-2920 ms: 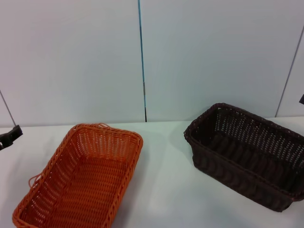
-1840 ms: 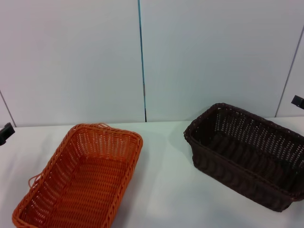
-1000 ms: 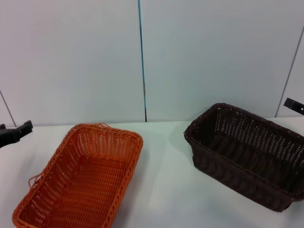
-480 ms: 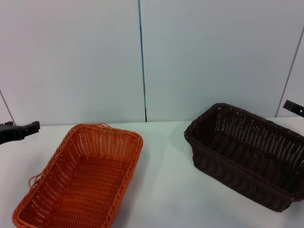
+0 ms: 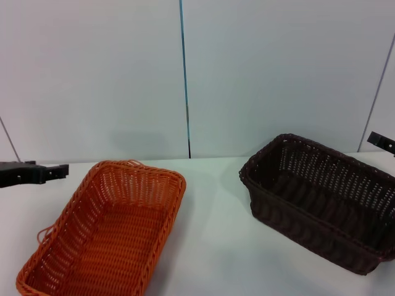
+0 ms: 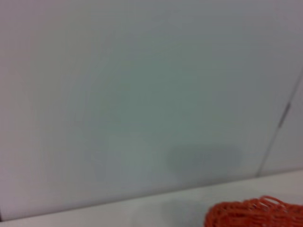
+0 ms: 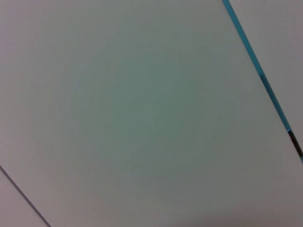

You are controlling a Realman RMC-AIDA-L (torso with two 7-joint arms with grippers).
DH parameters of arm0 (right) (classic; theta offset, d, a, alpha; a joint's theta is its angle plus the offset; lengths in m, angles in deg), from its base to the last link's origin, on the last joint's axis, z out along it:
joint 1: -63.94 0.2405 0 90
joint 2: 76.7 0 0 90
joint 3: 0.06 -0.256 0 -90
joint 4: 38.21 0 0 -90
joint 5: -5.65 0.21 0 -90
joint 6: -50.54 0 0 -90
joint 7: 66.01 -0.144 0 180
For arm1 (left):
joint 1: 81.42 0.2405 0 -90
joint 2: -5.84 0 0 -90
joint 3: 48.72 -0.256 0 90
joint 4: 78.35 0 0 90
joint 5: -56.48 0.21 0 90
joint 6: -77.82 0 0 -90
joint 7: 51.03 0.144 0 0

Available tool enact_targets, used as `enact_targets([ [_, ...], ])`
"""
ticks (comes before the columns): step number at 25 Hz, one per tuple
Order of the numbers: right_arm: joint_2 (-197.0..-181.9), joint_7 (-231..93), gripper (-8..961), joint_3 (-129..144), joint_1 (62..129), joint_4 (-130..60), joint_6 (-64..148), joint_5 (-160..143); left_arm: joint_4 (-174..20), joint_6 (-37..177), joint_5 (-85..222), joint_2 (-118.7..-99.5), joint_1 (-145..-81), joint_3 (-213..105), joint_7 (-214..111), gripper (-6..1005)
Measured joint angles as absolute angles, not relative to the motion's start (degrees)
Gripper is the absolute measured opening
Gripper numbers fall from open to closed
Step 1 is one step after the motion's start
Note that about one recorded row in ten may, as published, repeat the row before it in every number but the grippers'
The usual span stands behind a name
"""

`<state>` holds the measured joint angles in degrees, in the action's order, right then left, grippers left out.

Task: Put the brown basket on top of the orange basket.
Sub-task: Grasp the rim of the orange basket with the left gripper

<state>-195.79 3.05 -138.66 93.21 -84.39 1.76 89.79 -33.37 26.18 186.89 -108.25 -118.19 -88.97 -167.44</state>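
On the white table [image 5: 216, 246] we see the orange basket [image 5: 108, 231] lying toward the left side, its long axis running from the near left corner back toward the table's far edge. The brown basket [image 5: 321, 200] sits toward the right side, well apart from the orange one, with bare table between them; it stands upright on the table and is turned at an angle, one short end toward the middle of the far edge. Neither basket touches the other, and nothing holds either of them.

Our left gripper [image 5: 52, 172] reaches in from the table's left edge, hanging near the far short end of the orange basket but not touching it. We cannot tell whether its jaws are apart or together. In the left wrist view only a bit of the orange basket's braided rim [image 6: 258, 215] shows, with the wall panel [image 6: 142, 94] behind it.

Our right gripper [image 5: 381, 140] shows only as a dark tip at the right edge, above and beyond the brown basket's far end; the state of its jaws cannot be told.
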Motion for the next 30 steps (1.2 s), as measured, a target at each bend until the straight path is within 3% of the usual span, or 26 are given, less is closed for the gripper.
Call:
enact_targets([
  [7, -195.79, 3.1, 788, -138.7, 93.3, -84.4, 1.8, 89.8, -33.5, 19.4, 194.7, -107.67, -122.1, -89.2, -170.2, 852],
  [15, -195.79, 3.1, 788, -138.7, 93.4, -84.2, 1.9, 89.8, -36.9, 17.8, 208.3, -108.33, -127.1, -89.5, -174.1, 850],
  [30, -195.79, 3.2, 788, -138.5, 93.4, -83.6, 2.4, 89.7, -43.8, 29.6, 216.4, -109.6, -128.9, -90.2, -177.0, 848],
])
